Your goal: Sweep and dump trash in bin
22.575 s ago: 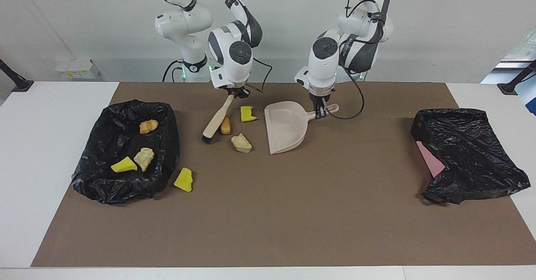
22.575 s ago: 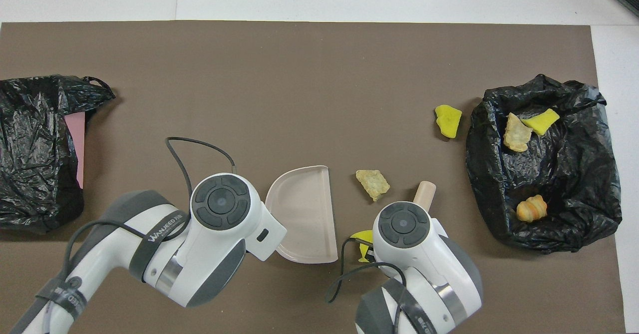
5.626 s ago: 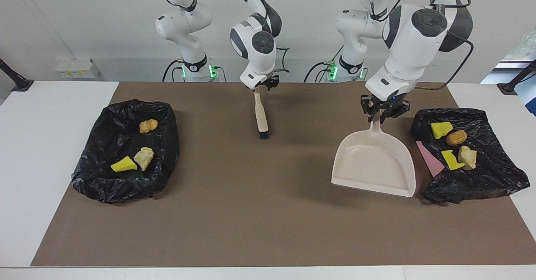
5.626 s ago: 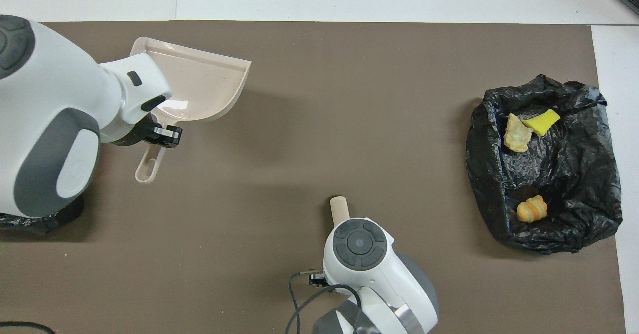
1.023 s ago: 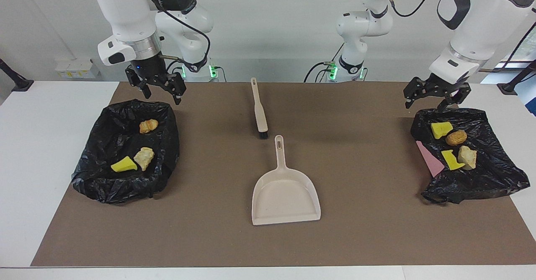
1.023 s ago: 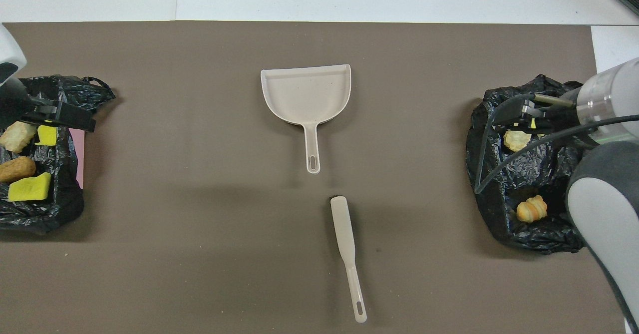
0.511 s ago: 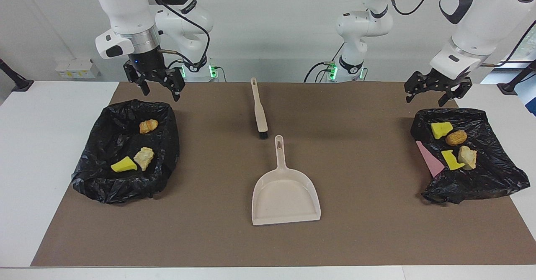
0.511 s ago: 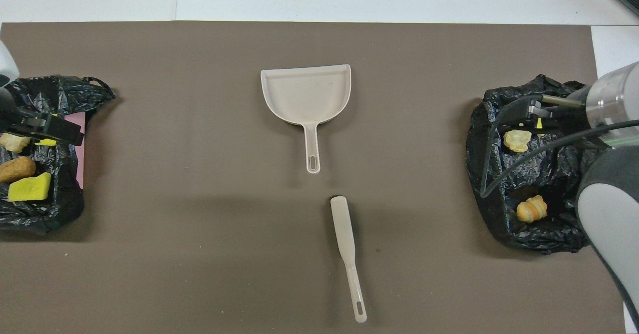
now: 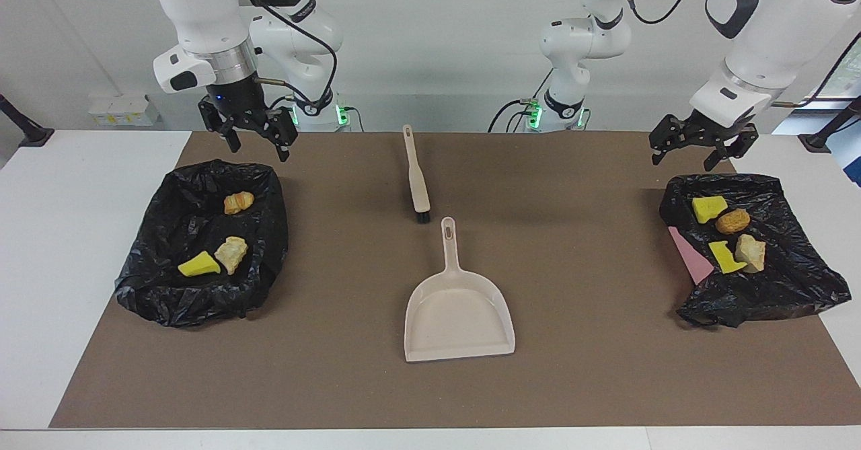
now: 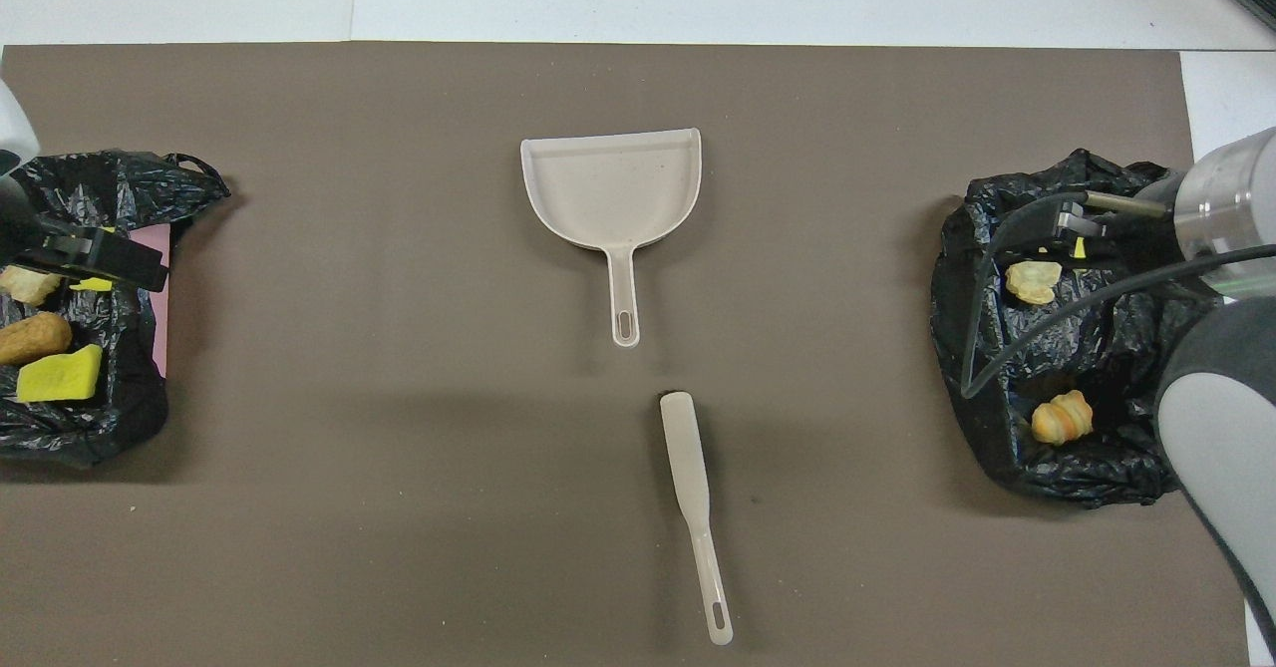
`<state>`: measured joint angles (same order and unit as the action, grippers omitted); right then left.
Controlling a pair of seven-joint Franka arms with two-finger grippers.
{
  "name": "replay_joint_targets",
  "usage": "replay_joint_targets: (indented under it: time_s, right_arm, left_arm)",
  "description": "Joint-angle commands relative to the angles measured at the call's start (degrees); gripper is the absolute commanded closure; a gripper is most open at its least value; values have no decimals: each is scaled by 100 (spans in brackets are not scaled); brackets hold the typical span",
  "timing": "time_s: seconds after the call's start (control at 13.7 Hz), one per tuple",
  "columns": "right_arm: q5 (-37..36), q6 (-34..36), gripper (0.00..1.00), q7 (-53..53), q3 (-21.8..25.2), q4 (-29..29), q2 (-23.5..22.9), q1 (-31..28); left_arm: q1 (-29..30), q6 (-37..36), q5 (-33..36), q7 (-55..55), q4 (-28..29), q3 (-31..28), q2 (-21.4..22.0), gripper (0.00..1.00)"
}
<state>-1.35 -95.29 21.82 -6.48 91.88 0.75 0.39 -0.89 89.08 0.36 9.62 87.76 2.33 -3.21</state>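
Observation:
All the trash lies in two black bags. The bag point(image 9: 780, 288) at the left arm's end holds two yellow pieces point(image 9: 709, 208), an orange-brown lump point(image 9: 732, 221) and a beige lump point(image 9: 750, 252). The bag point(image 9: 195, 295) at the right arm's end holds a yellow piece point(image 9: 198, 265), a beige lump point(image 9: 232, 253) and an orange-brown lump point(image 9: 238, 202). The beige dustpan point(image 9: 459, 315) and brush point(image 9: 417, 174) lie free mid-mat, handles in line. My left gripper point(image 9: 696, 154) hangs open and empty above its bag's robot-side edge. My right gripper point(image 9: 257, 146) does the same over the other bag.
A flat pink sheet point(image 9: 691, 255) sticks out from under the bag at the left arm's end. The brown mat point(image 9: 572, 383) covers most of the white table point(image 9: 67, 235). The brush point(image 10: 693, 507) lies nearer the robots than the dustpan point(image 10: 610, 191).
Since the earliest frames the loose trash left the mat for the bag at the left arm's end, and dustpan and brush were laid down. In the last second both grippers rose slightly.

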Motion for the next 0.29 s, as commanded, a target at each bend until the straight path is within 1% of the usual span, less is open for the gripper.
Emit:
replay_joint_targets:
  time_s: [0.0, 0.22]
  right_arm:
    - [64, 116, 0, -213, -28, -21, 47, -56]
    - [73, 107, 0, -213, -28, -21, 48, -65]
  left_arm:
    - [1, -136, 34, 67, -75, 4, 23, 0]
    - [1, -338, 17, 67, -171, 13, -4, 0]
